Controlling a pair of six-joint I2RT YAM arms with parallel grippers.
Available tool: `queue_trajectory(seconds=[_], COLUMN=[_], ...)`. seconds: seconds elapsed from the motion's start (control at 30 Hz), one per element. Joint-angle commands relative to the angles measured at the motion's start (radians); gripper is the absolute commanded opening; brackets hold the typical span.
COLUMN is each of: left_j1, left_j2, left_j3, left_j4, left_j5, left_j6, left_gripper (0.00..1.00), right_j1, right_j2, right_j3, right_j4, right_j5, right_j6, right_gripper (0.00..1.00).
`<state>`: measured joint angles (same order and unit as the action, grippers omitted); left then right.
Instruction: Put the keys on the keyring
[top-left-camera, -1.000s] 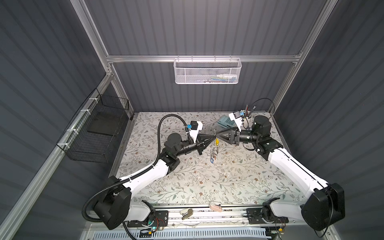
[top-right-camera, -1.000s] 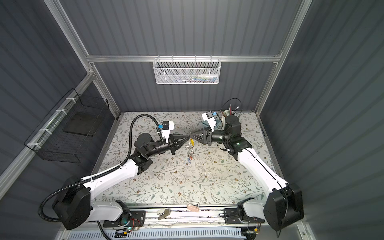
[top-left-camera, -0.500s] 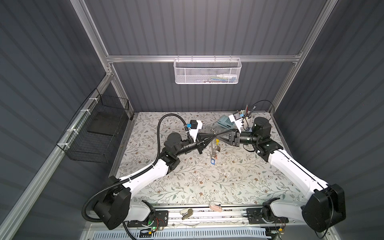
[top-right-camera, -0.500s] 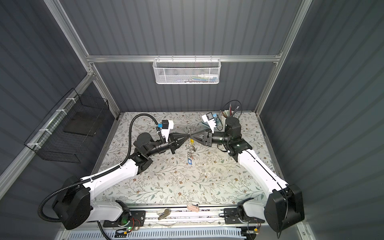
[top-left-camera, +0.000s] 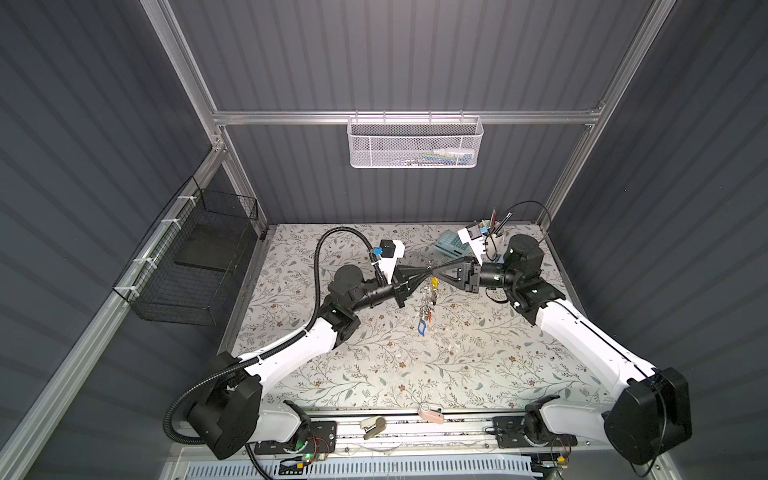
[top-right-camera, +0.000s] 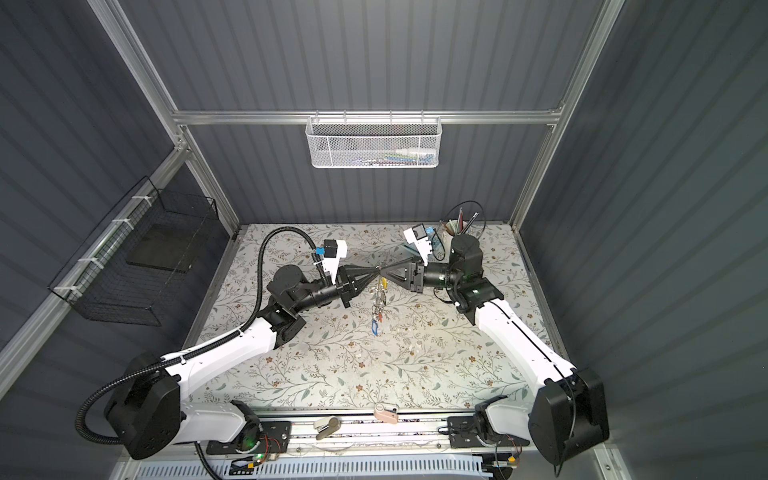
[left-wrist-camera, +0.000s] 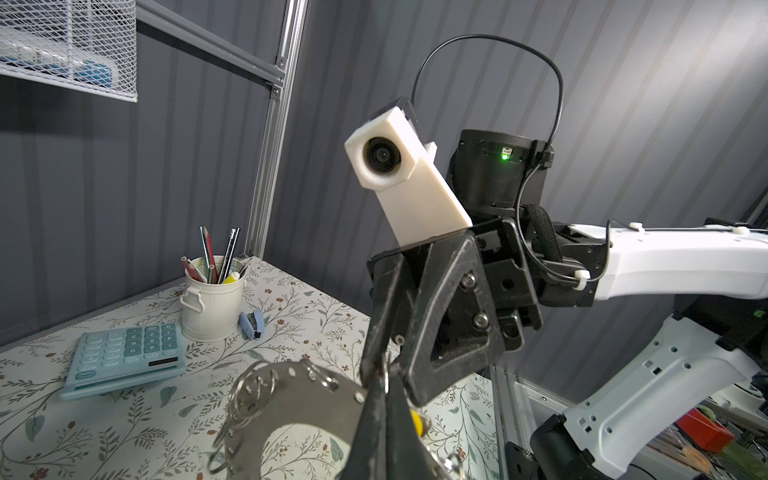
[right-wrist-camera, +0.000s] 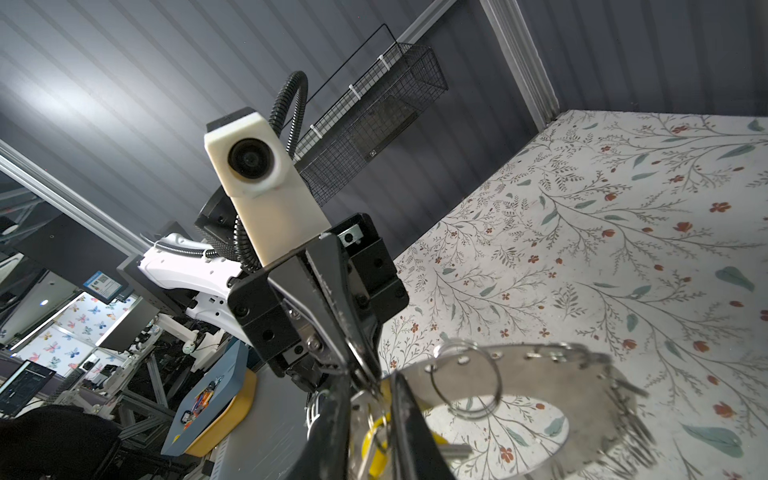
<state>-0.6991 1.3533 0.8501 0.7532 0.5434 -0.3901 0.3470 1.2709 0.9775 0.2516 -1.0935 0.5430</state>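
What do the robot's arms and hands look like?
The left arm and right arm: white shells, black joints. The left hand and right hand: black triangular fingers, white camera blocks. Ribbed black hose on the left, thin black cable on the right.

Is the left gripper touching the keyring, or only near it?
Touching. The left wrist view shows the left gripper shut on the flat rim of the keyring, the metal pinched between its jaws.
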Motion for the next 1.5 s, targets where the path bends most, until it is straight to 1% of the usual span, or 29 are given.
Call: queue_trajectory(seconds=[0.0, 0.17, 0.53, 1.17, 1.27, 1.37, 1.47], left_j1=[-0.002, -0.002, -0.002, 0.0, 0.004, 0.015, 0.046], left_j2=[-0.009, 0.006, 0.01, 0.004, 0.002, -0.001, -0.002], left_j3=[0.037, 0.037, 0.039, 0.052, 0.054, 0.053, 0.04], left_j4=[0.023, 0.037, 0.032, -0.03, -0.044, -0.058, -0.047], left_j5=[0.0, 0.003, -0.011, -0.018, -0.018, -0.018, -0.002], left_j6=[-0.006, -0.012, -0.01, 0.008, 0.013, 0.008, -0.03], left_gripper=[0.0, 0.0, 0.0, 0.0, 0.04, 0.1, 0.13], right_j1=[0.006, 0.007, 0.007, 0.006, 0.007, 0.006, 0.006], right_j2=[0.012, 0.014, 0.015, 0.014, 0.015, 0.014, 0.014], right_j3=[-0.005, -0.012, -0.015, 0.005, 0.009, 0.016, 0.024], right_j4=[0.046, 0.062, 0.07, 0.01, 0.002, -0.018, -0.032], right_j5=[-0.019, -0.016, -0.017, -0.007, -0.006, 0.0, 0.002], right_j6=[0.017, 0.025, 0.032, -0.013, -0.019, -0.038, -0.051], right_gripper=[0.18, 0.15, 0.0, 0.0, 0.0, 0.0, 0.0])
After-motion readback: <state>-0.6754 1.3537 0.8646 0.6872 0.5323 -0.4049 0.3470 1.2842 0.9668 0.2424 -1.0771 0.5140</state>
